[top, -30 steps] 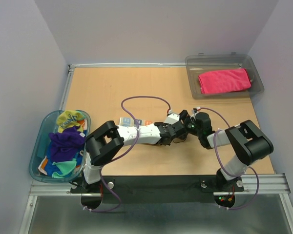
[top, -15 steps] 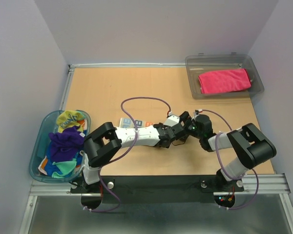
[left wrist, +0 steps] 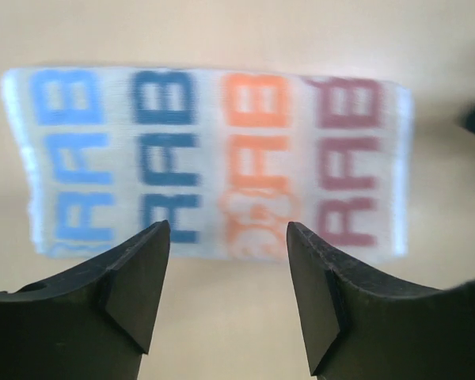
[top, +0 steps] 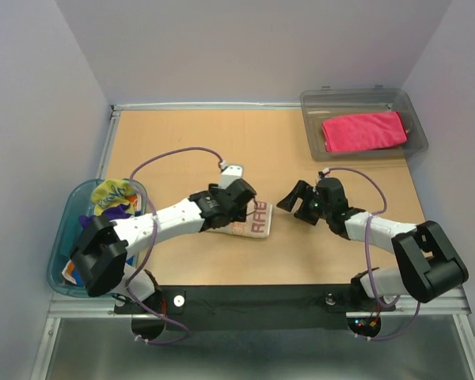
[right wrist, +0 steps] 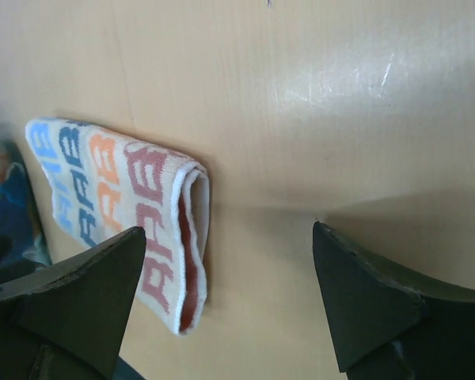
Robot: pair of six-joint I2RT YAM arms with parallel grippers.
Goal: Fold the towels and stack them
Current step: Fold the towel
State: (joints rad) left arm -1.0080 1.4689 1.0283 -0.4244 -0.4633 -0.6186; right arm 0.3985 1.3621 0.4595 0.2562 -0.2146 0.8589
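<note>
Leftmost, at the near-left edge of the table [top: 174, 142], the blue-rimmed tub [top: 58, 241] with a loose heap of towels [top: 87, 215] inside, a yellow one [top: 111, 195] on top at the far end, other colours bunched under it and partly hidden by the left arm [top: 166, 222]. None of these folded, so most of the job judged to lie ahead. Next along, near the middle of the table, the striped towel [top: 253, 226] with big letters: lies flat, doubled over into a neat oblong, open layered edges at its right end, resting on nothing but the table. Appears fully folded, not yet stacked. Hovering over its far-left part, the left end effector [left wrist: 226, 237], jaws apart with nothing between them, lettered cloth showing beyond the gap in the wrist view. Just right of the towel and clear of it, the right end effector [right wrist: 229, 229], jaws spread wide and equally empty, pointed toward the towel's right end. At the far-right corner, the clear grey bin [top: 313, 99] holding a single pink towel [top: 364, 131], folded flat: the only piece already put away, presumably the base of the stack. Remaining, by this reckoning: carrying the striped towel over onto the pink one, then fetching, folding and stacking everything in the tub.
</note>
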